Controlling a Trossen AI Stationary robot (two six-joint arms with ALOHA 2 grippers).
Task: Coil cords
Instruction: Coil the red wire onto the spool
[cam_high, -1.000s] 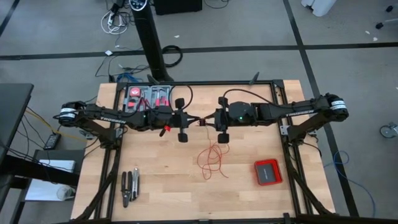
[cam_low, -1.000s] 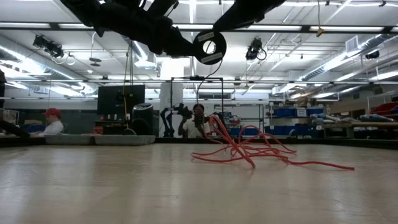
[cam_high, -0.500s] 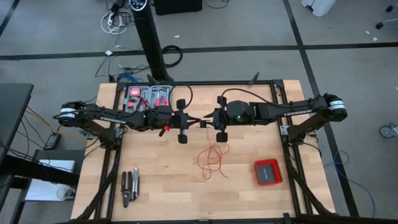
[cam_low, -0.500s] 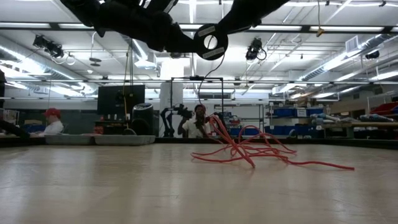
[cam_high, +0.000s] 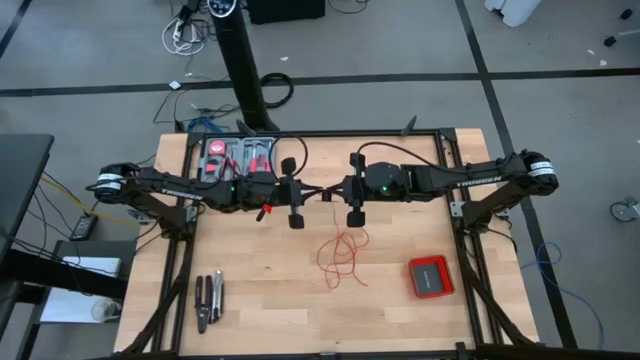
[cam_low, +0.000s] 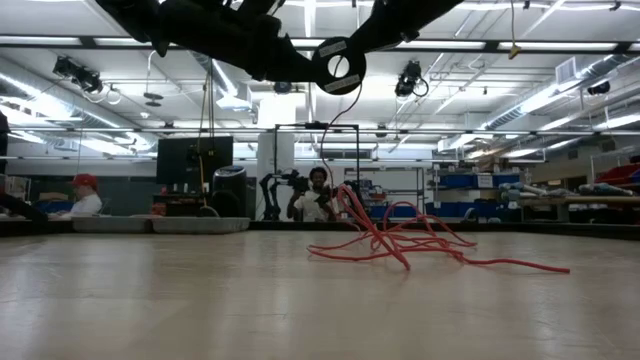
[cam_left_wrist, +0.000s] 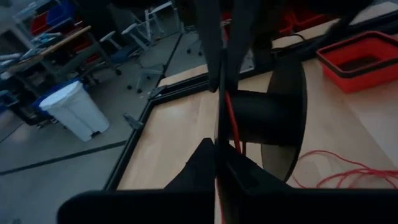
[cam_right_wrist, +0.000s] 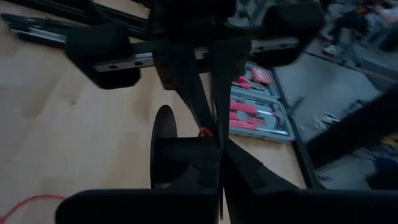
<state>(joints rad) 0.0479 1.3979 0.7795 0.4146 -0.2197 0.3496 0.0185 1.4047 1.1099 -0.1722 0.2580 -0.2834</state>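
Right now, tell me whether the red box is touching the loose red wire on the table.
Apart. The high view shows the red box sitting clear of the red wire loops, with bare table between them.

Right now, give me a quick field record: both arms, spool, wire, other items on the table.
left gripper: raised mid-table, fingers shut
right gripper: facing it, fingers shut
spool: black, held up between the grippers
red wire: loose loops on the table below, one strand rising to the spool
red box: right side, near edge
tool case: far left
pliers: near left
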